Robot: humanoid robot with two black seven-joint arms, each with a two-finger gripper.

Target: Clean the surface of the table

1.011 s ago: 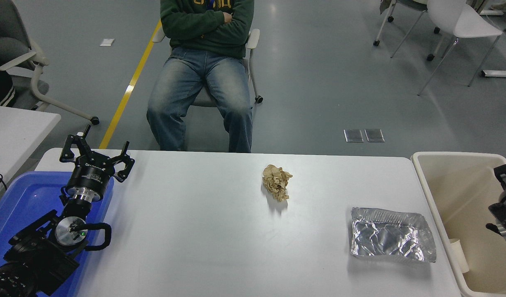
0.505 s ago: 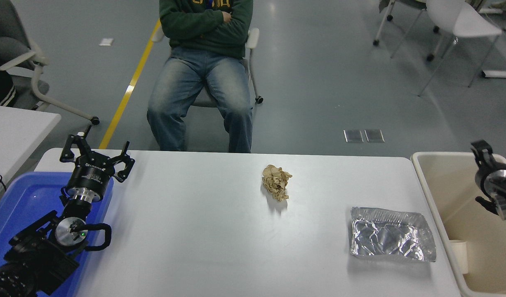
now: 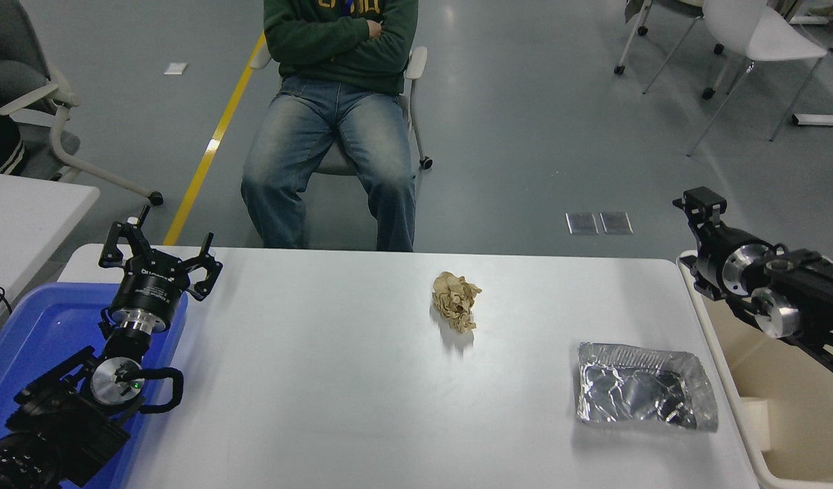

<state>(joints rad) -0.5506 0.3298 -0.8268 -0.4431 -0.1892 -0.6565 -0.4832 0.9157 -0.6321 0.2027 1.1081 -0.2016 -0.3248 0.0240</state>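
1. Desk surface: white, fills the near view.
2. Crumpled brown paper: desk centre.
3. Foil bag: near right.
4. Left gripper: far left, above blue tray, jaws spread.
5. Right gripper: above beige bin corner; jaws' state cannot be told.

A single head view looks from high on the robot's side of the table surface, facing forward and steeply down across it. The near edge runs off the bottom of the frame; the far edge lies about mid-height. Beyond that far edge the camera takes in grey floor, a seated person cut off at the chest, and chairs. The distance is moderate: nearly the full width of the tabletop fits, its sides slightly cropped.
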